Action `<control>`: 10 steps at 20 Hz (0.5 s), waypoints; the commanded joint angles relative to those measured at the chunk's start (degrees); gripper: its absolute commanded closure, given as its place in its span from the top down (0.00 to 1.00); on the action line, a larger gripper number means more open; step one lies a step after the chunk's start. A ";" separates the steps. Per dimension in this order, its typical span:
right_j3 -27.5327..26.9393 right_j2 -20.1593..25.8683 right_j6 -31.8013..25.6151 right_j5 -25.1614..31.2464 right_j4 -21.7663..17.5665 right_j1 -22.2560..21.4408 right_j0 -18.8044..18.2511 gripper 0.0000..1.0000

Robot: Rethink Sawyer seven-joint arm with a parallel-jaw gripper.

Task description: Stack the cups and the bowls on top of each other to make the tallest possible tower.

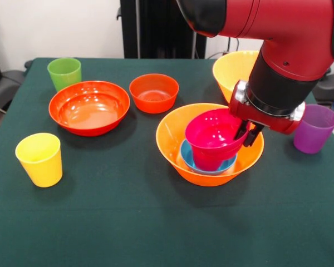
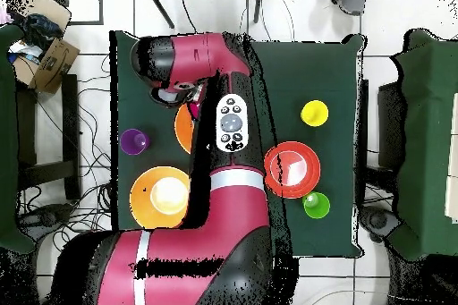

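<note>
A large orange bowl [image 1: 170, 133] stands right of the table's centre, with a small blue bowl [image 1: 187, 156] inside it. A magenta bowl [image 1: 211, 133] sits tilted over the blue bowl. My gripper [image 1: 249, 133] is shut on the magenta bowl's right rim, one finger inside and one outside. The arm hides most of this stack in the overhead view, where only an orange edge [image 2: 182, 127] and a sliver of magenta show. The yellow cup [image 1: 40, 158], the green cup [image 1: 64, 72] and the purple cup [image 1: 314, 128] stand apart. A crimson-pink cup shows under the magenta bowl.
A wide shallow red-orange bowl [image 1: 89, 107] and a small red-orange bowl [image 1: 153, 92] stand at the back left. A second large bowl, yellow-orange, stands behind the arm. The green tablecloth [image 1: 156, 222] reaches the front edge.
</note>
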 commanded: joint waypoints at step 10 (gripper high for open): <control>-0.67 2.99 -10.82 8.66 -3.79 2.15 0.44 0.00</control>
